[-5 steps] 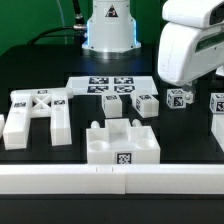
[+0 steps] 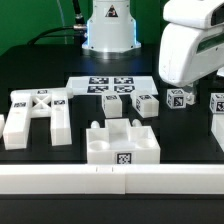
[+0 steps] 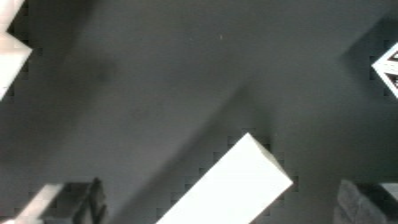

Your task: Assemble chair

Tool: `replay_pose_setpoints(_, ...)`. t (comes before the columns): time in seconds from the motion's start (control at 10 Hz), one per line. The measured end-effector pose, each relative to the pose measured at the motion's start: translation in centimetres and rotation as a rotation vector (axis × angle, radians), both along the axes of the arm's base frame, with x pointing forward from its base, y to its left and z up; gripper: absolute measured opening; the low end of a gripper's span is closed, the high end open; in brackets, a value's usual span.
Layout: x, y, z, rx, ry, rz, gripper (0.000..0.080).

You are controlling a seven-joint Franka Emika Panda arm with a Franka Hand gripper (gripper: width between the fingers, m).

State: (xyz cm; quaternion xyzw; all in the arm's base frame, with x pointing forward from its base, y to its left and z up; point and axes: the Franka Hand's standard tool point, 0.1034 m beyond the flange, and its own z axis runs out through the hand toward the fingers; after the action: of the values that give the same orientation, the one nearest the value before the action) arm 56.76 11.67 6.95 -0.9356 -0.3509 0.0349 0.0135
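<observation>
The chair parts lie loose on the black table. In the exterior view the H-shaped piece (image 2: 35, 112) lies at the left and the seat block (image 2: 120, 143) stands at the front centre. Small tagged pieces (image 2: 146, 103) (image 2: 178, 97) lie in a row toward the right, with one more at the right edge (image 2: 218, 104). The arm's white hand (image 2: 187, 48) hangs above the right part of the row; its finger tips show below it. In the wrist view my gripper (image 3: 221, 205) is open, with fingers (image 3: 71, 200) wide apart, high above a white part (image 3: 240, 185).
The marker board (image 2: 110, 86) lies flat behind the row of small pieces, in front of the robot base (image 2: 108, 30). A long white rail (image 2: 110, 180) runs along the table's front edge. In the wrist view a tagged piece (image 3: 388, 70) shows at one edge.
</observation>
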Motion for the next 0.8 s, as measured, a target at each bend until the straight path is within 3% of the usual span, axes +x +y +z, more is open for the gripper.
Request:
replay_pose_setpoints(0.5, -0.2, -0.6, 0.0, 0.001, 0.000, -0.015, 0.0649)
replay_pose_setpoints(0.8, -1.7, -5.4, -0.1, -0.023, -0.019, -0.058, 0.0649)
